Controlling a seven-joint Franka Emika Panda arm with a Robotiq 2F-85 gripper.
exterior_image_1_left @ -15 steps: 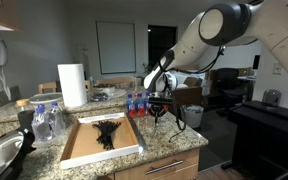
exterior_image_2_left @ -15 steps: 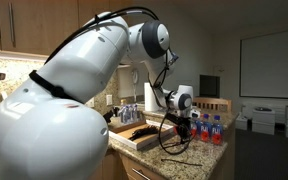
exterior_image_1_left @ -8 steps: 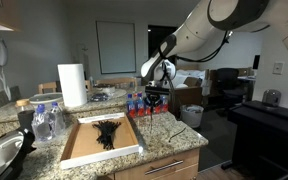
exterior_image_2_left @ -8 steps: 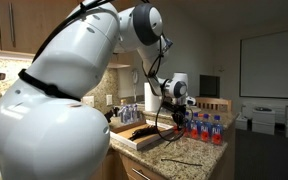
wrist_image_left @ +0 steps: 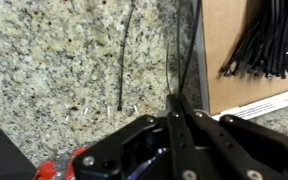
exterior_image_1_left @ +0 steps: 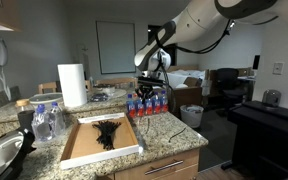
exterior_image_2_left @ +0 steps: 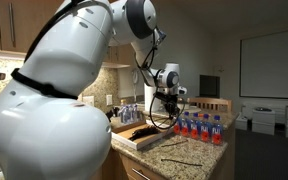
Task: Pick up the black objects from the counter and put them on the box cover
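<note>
Tool [wrist_image_left: 180, 102] has risen, pinching thin black wires [wrist_image_left: 189, 48] over speckled granite [wrist_image_left: 64, 60].

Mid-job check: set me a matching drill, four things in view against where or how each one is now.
1 tool
2 black bundle
3 loose black strand
4 paper towel roll

A lying on the granite counter
B shut on a thin black strand
C standing upright
D inside the box cover

Pairs: 1-B, 2-D, 3-A, 4-C
</note>
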